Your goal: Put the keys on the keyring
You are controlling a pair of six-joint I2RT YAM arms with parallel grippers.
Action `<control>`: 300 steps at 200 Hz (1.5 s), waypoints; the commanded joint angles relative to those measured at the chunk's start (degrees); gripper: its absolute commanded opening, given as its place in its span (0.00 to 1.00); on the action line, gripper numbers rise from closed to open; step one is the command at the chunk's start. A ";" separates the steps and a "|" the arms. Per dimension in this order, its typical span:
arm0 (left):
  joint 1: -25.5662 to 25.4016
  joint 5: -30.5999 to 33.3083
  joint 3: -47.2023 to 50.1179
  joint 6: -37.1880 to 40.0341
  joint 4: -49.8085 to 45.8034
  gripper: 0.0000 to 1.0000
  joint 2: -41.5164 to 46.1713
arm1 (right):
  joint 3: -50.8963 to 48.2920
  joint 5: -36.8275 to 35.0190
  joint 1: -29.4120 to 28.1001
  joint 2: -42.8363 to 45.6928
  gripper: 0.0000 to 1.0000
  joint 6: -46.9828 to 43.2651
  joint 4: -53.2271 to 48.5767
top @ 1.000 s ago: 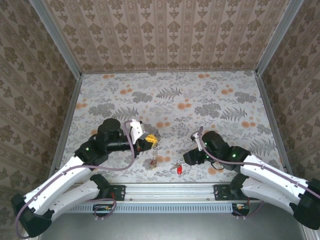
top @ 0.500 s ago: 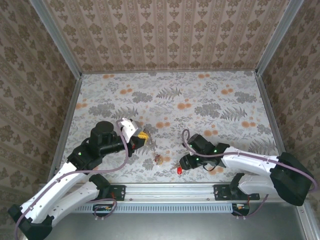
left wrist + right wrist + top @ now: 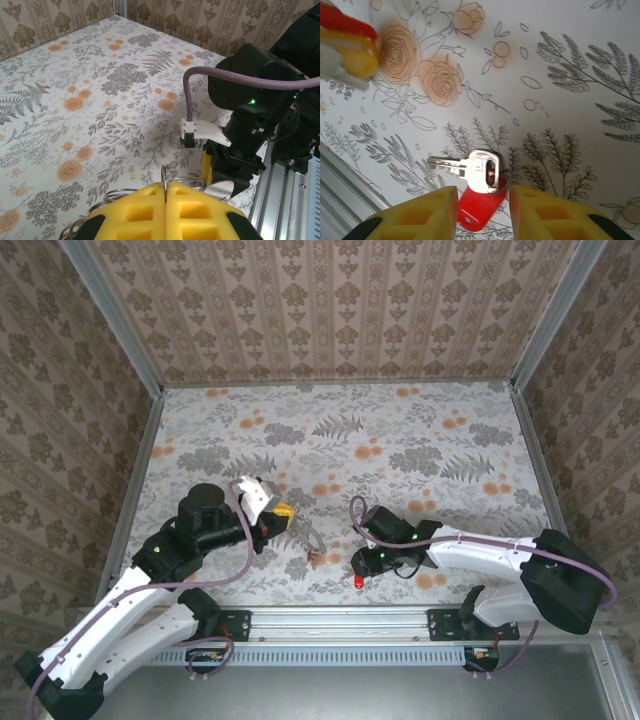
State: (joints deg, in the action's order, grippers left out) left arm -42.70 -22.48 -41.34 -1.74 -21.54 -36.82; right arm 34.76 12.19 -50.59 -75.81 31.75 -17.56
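Left pincer (image 3: pixel 165 189) clamps the wire keyring (image 3: pixel 189 179); right pincer (image 3: pixel 483 200), half-open, straddles the red-tagged key (image 3: pixel 476 172).

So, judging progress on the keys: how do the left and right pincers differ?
The left pincer is shut, pinching the keyring; the right pincer is open, gripping nothing. The left's fingers meet; the right's stand apart, flanking the red-tagged key on the table. Both are yellow-tipped.

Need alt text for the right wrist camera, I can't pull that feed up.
A small silver key with a red plastic tag lies flat on the floral-print tabletop, blade pointing left, between the two open yellow fingertips of the right hand. A blurred red-and-yellow object sits at the upper left.
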 commanded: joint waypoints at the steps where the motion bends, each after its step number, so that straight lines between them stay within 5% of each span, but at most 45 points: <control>1: -0.22 -0.59 -0.14 -1.12 1.37 0.00 1.06 | 2.42 -1.64 -0.62 -1.47 0.32 0.52 -2.48; 98: -1.77 0.59 -0.28 -0.72 0.73 0.00 2.19 | 4.53 -7.25 -2.43 -2.33 0.33 1.21 -7.22; 220: -3.71 2.14 -0.65 -0.17 -0.04 0.00 2.79 | 4.96 -3.39 -2.50 -7.95 0.30 3.00 -1.28; 300: -4.08 2.83 -0.74 -0.03 -0.29 0.00 2.65 | 5.57 -4.16 -2.50 -7.95 0.19 2.19 -2.48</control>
State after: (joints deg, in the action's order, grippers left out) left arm -46.48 -20.08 -41.32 -1.74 -23.05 -34.96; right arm 39.24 7.94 -52.77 -83.99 33.47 -19.44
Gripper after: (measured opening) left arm 0.059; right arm 0.189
